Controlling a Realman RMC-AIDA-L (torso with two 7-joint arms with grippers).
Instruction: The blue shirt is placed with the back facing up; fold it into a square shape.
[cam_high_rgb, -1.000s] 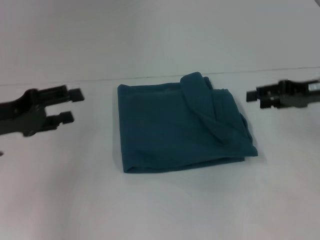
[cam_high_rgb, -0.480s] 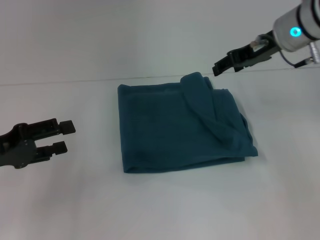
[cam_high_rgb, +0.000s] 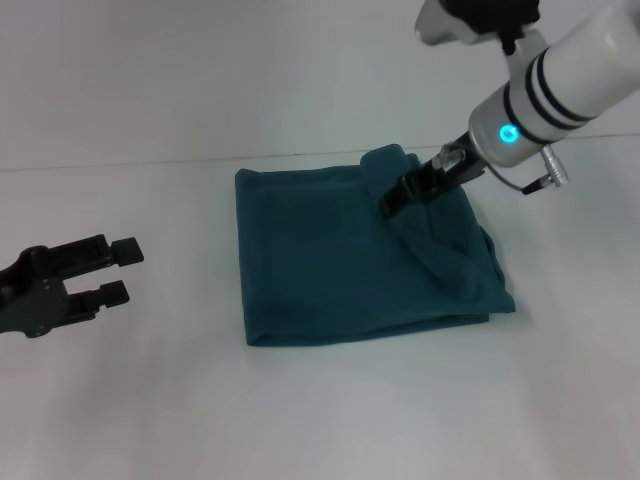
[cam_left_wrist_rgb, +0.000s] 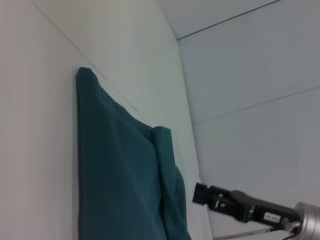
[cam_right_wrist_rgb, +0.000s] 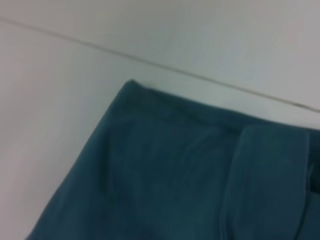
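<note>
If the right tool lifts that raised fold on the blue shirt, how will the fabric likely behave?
The blue shirt looks soft and floppy: its folded flap lies rumpled, so it would probably drape. Lifted at one point by the right tool, the stacked layers would likely unfold. It appears light; pushing it may bunch it on the table.

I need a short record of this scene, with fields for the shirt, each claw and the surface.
shirt: blue shirt, folded to a rough square, a raised fold along its right side
left claw: left claw, open, off the shirt's left side, holding nothing
right claw: right claw, over the raised fold near the far right corner; contact unclear
surface: white table
</note>
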